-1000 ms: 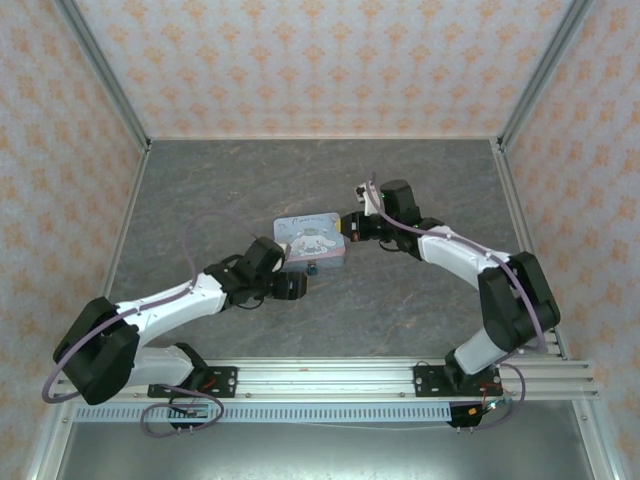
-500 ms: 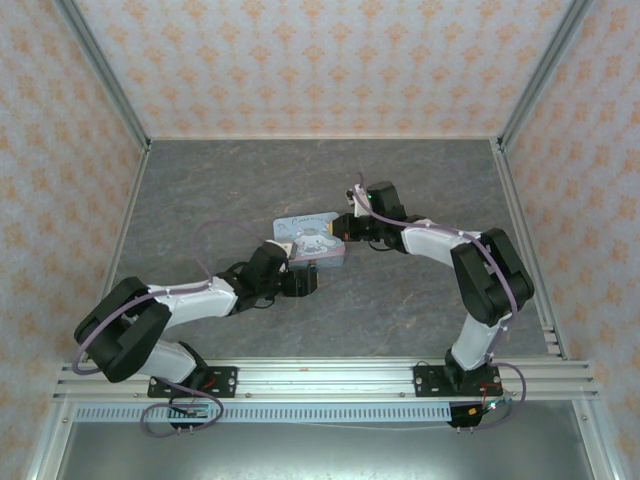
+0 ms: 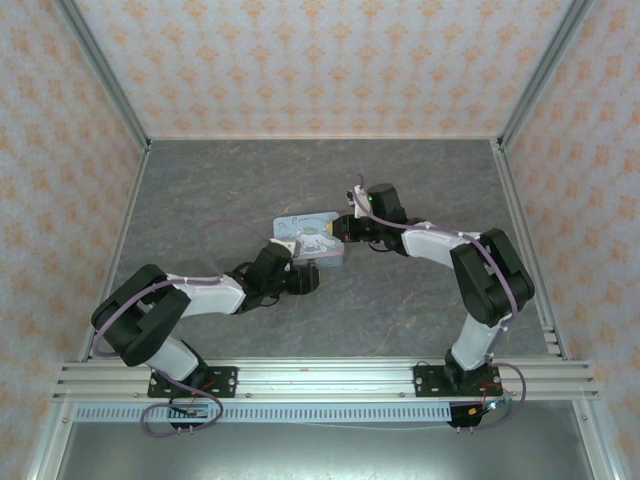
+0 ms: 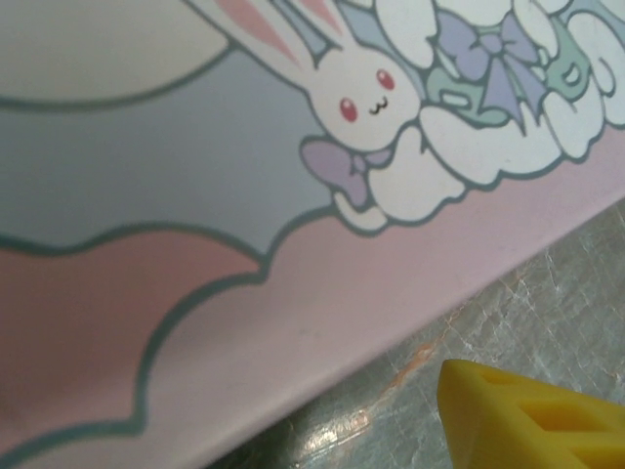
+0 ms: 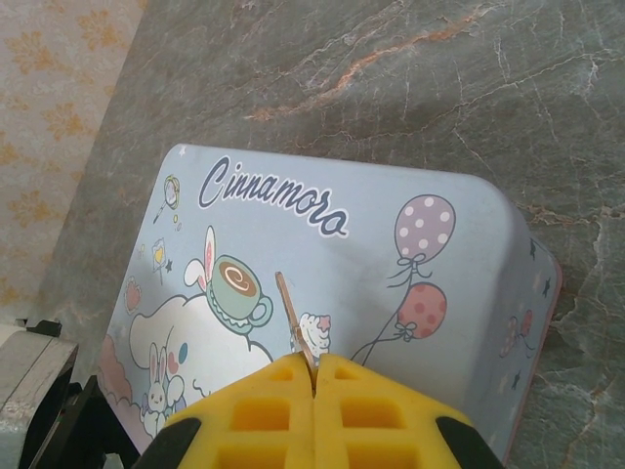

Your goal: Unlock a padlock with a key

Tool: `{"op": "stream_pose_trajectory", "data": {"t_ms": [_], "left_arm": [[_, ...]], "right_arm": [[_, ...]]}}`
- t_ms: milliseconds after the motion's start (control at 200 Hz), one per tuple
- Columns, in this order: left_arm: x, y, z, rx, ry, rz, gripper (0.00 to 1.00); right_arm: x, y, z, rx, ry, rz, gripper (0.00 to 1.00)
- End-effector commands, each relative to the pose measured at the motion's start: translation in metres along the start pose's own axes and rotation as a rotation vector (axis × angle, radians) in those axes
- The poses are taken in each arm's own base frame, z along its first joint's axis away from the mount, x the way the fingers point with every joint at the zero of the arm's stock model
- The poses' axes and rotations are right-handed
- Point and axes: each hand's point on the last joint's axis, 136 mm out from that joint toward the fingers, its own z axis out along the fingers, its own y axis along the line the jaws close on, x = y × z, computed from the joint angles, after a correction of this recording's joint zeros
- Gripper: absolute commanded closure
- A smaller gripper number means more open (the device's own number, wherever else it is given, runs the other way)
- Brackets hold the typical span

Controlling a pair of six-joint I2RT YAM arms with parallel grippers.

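The pastel blue-and-pink tin [image 3: 308,228] with cartoon animals lies mid-table. My right gripper [image 3: 346,229] hangs over its right end, shut on a thin brassy key [image 5: 296,320] whose blade sticks out over the lid [image 5: 391,244]. In the right wrist view the yellow jaws [image 5: 314,363] meet around the key. My left gripper [image 3: 304,273] sits at the tin's near edge. The left wrist view looks closely at the lid [image 4: 195,244], with one yellow fingertip [image 4: 527,420] low on the right over the table; the jaws stand wide apart. The padlock is hidden.
Grey marble-patterned table [image 3: 220,190] inside patterned walls with metal corner posts [image 3: 100,70]. An aluminium rail [image 3: 320,378] runs along the near edge by the arm bases. Free room lies at the back and far left.
The right gripper has moved left, in over the tin's right end. The left arm has moved lower, right and toward the back, its gripper staying at the tin's near edge, jaws narrowing slightly.
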Motion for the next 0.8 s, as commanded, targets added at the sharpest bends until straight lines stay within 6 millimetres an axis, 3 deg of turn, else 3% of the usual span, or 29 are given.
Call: {"op": "stream_pose_trajectory", "data": {"t_ms": [0, 455, 796], "left_arm": [[-0.017, -0.005, 0.006, -0.002, -0.074, 0.023, 0.33], [-0.022, -0.019, 0.022, 0.055, -0.06, -0.001, 0.42], [-0.025, -0.005, 0.029, -0.035, -0.058, -0.062, 0.57]], "right_arm": [[0.022, -0.015, 0.003, 0.055, 0.049, 0.018, 1.0], [0.021, -0.014, 0.002, 0.057, 0.044, 0.022, 1.0], [0.02, -0.012, 0.002, 0.059, 0.04, 0.027, 1.0]]}}
